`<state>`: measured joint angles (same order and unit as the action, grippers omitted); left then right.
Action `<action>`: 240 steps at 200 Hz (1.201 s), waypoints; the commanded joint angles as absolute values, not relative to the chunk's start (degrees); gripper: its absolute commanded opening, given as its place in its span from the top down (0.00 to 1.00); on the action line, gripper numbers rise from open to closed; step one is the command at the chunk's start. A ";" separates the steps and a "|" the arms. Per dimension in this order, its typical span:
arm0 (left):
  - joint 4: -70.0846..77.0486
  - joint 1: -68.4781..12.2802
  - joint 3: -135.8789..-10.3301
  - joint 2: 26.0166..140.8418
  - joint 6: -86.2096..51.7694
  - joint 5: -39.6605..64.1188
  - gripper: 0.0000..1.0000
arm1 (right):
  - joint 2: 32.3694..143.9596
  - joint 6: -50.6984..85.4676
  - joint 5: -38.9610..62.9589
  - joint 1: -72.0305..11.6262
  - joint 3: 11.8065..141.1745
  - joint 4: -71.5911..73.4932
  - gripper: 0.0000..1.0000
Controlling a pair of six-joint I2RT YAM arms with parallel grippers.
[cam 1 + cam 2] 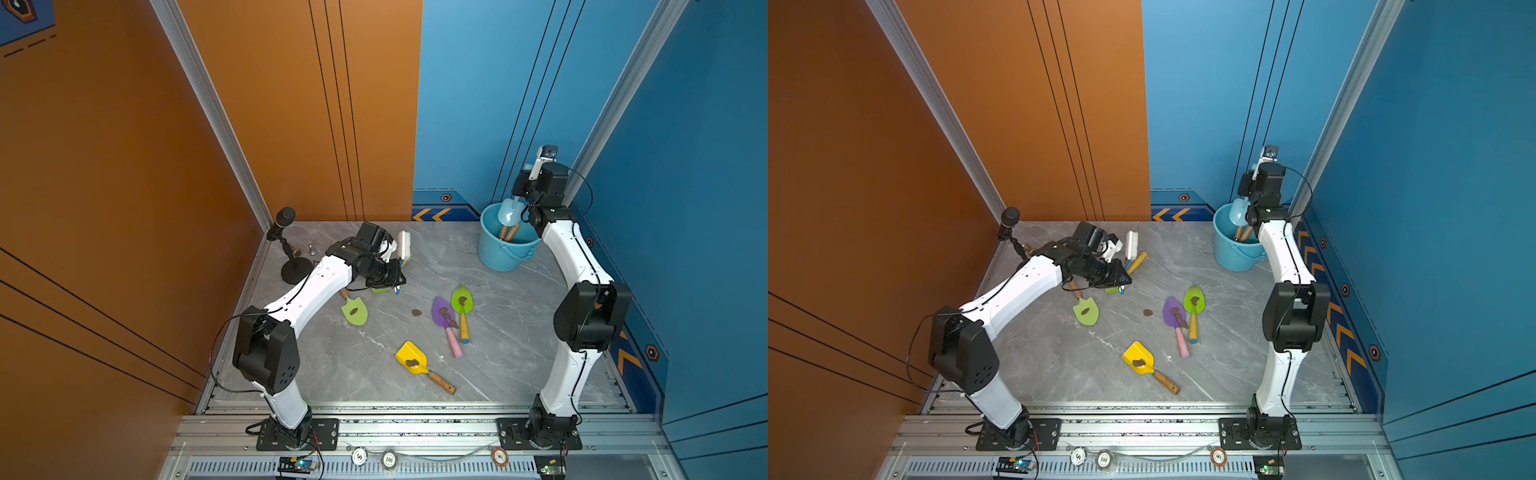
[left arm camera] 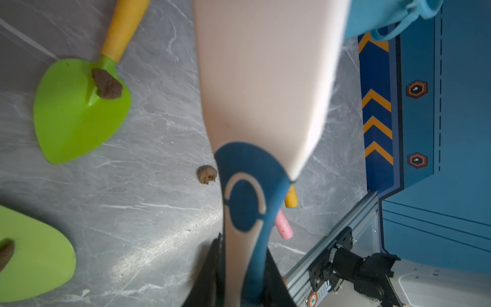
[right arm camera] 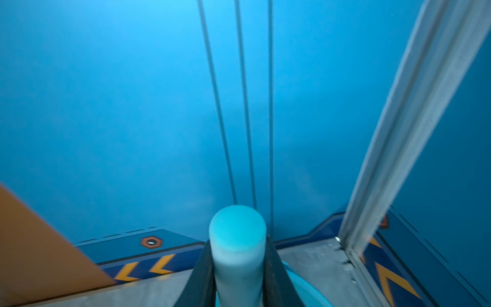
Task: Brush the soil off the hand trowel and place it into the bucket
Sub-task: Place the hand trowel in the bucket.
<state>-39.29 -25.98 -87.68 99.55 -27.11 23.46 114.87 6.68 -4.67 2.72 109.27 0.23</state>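
Observation:
My right gripper (image 1: 524, 195) (image 3: 237, 265) is shut on the pale-blue handle (image 3: 237, 231) of a light-blue hand trowel, whose blade (image 1: 508, 214) (image 1: 1239, 214) hangs down into the bucket (image 1: 498, 257) (image 1: 1233, 257) at the back right. Two wooden handles (image 1: 509, 232) stand inside the bucket. At the back left, my left gripper (image 1: 390, 249) (image 2: 241, 279) is shut on the white-and-blue brush (image 1: 404, 245) (image 2: 244, 207), held above the table. One loose lump of soil (image 1: 416, 312) (image 2: 207, 174) lies mid-table.
Soil-topped trowels lie on the grey table: a green one (image 1: 354, 311) by my left arm, a purple one (image 1: 442, 311), a green one with a yellow handle (image 1: 462, 300), and a yellow scoop (image 1: 411, 358). A black microphone stand (image 1: 291, 257) stands back left.

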 commanded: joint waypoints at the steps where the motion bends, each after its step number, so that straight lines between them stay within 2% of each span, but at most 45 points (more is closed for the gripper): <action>1: -37.71 -24.14 -91.49 102.98 -27.26 21.09 1.00 | 116.78 5.10 -5.90 2.76 107.49 3.53 0.93; 53: -37.70 -22.35 -96.24 107.55 -27.42 22.32 1.00 | 121.13 6.48 -3.69 2.22 104.41 3.60 0.80; 87: -37.77 -22.10 -95.35 107.09 -27.64 22.51 1.00 | 122.26 7.97 -4.98 1.85 104.82 0.86 0.56; 99: -37.79 -22.23 -94.24 106.15 -27.60 22.50 1.00 | 122.09 8.46 -5.00 1.85 104.72 0.06 0.50; 153: -37.77 -22.25 -86.41 96.78 -26.33 19.86 1.00 | 114.45 13.52 -3.17 -1.24 105.90 -7.55 0.46; 159: -37.80 -22.15 -85.52 95.55 -26.22 19.48 1.00 | 113.27 14.63 -3.20 -2.35 106.05 -9.58 0.42; 180: -37.74 -21.89 -81.72 90.91 -25.89 17.53 1.00 | 108.67 17.16 -6.22 -8.70 104.18 -14.10 0.40; 203: -37.75 -21.28 -77.59 85.92 -25.59 16.33 1.00 | 105.00 22.69 -11.10 -17.51 97.23 -11.43 0.40; 240: -37.97 -20.74 -71.89 78.75 -25.74 15.40 1.00 | 111.10 34.20 -11.38 -27.48 97.49 -9.73 0.41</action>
